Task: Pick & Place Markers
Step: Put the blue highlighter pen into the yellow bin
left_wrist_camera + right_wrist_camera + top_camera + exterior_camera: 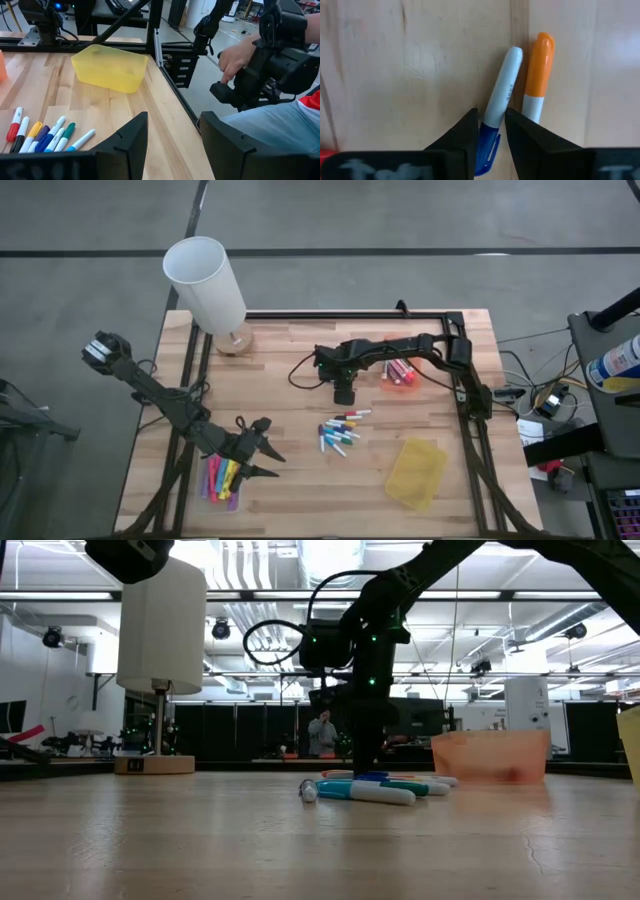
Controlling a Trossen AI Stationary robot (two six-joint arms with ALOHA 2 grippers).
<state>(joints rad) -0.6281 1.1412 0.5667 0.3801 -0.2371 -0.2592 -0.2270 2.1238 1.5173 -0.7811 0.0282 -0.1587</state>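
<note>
High view: my right tool (343,394) hangs over the far edge of the loose markers (338,433) mid-worktop (300,350); my left tool (262,450) waits, fingers spread, beside a clear bin (222,478) of markers.
Low view: the markers (372,788) lie flat in a cluster, my right arm standing over them.
Left wrist view: my left tool (172,135) gapes, holding nothing; yellow bin (110,66) beyond.
Right wrist view: my right tool (491,131) is closing around a blue-capped white marker (501,102); an orange marker (538,75) lies just beside.
</note>
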